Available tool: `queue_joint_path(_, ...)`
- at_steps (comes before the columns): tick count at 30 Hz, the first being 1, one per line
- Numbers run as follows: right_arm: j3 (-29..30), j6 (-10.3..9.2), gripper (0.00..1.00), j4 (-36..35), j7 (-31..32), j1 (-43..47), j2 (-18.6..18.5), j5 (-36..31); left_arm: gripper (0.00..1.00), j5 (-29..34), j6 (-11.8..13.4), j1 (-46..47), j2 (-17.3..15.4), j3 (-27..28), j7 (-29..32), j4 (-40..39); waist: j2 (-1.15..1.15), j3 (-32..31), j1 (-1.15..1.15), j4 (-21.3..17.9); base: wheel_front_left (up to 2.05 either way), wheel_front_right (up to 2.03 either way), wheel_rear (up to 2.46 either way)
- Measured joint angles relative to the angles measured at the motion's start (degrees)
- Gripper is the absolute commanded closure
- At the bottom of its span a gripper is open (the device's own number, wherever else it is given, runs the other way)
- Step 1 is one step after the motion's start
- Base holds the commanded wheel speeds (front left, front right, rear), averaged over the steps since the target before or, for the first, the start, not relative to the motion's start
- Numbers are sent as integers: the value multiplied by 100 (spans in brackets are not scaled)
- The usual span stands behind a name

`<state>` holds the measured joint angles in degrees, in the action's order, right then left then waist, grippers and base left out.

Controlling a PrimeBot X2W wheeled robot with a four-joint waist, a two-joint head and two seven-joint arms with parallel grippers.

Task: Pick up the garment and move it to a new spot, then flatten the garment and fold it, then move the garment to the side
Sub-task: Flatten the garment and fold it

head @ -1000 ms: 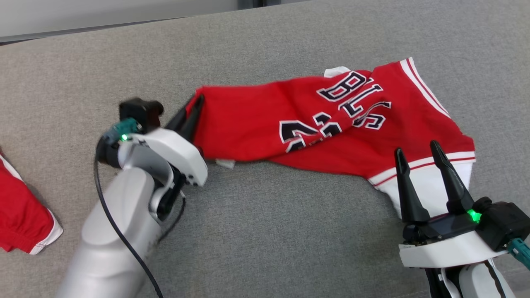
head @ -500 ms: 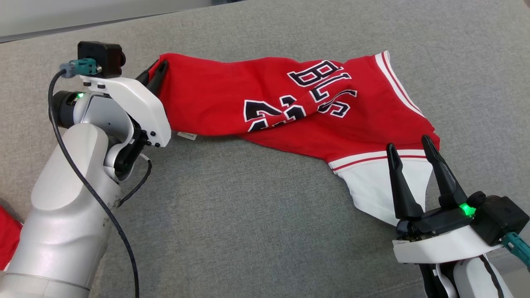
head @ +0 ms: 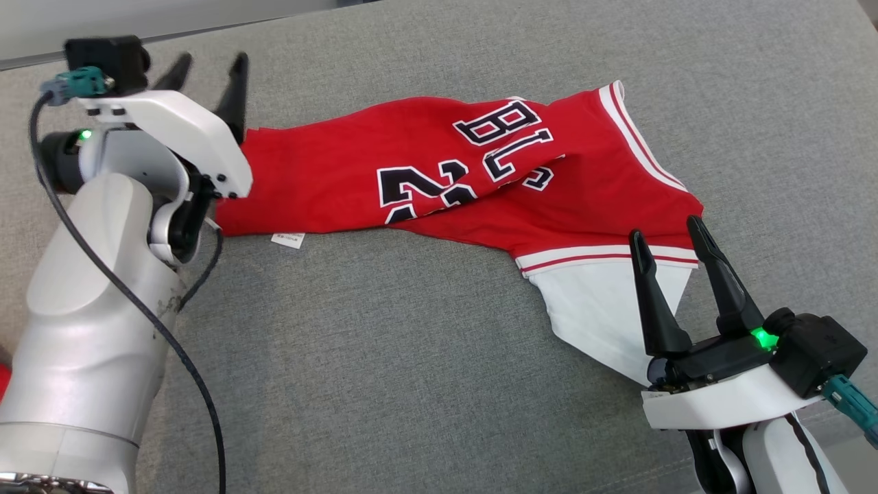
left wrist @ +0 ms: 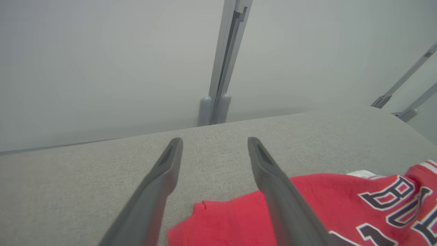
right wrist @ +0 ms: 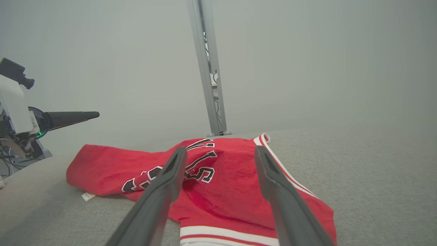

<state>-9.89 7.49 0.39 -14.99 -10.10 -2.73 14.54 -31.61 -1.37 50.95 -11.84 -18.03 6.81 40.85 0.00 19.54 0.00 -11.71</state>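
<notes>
Lying where: the red garment (head: 439, 178) is down on the grey cushion (head: 384, 357), stretched long between the two grippers.
Shape: it is twisted and doubled over on itself, with a white part at the right end. It is not flat.
Left side: the left gripper (head: 212, 62) is up by the garment's left end, fingers wide apart, holding nothing.
Right side: the right gripper (head: 665, 230) is over the white part, fingers wide apart too, holding nothing.
Done, I think: the garment seems to be set down in its spot.
Left to do: smoothing it flat, folding it, then moving it to the side.
Hidden: the fold covers part of the black letters and number, so I cannot read them all. The left gripper's white shell covers the garment's left edge.
Hard to tell: whether the right fingertips touch the cloth. The writing on the small white tag (head: 288, 240) is too tiny to read.
</notes>
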Motion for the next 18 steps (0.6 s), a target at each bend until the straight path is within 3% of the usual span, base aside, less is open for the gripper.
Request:
queue_joint_path(4, 20, 0, 0, 4, 0, 2, 0, -2, 0, 196, 76, 107, -78, 24, -813, 183, 0, -48, 0, 6, 0, 0, 0)
queue_joint_path(10, 207, 0, 0, -25, 0, 102, -3, -88, 0, 363, -60, -232, -100, -75, -1781, 31, 0, -203, 0, 186, 0, 0, 0)
queue_joint_path(14, 254, 0, 0, -143, 0, 130, 1, -190, 0, 505, -48, -690, -56, -88, -2129, -445, 0, -343, 0, 377, 0, 0, 0)
queue_joint_path(18, 350, 0, 0, -219, 0, 207, -1, -347, 0, 758, 185, -1497, 31, 43, -2173, -1300, 0, -506, 0, 580, 0, 0, 0)
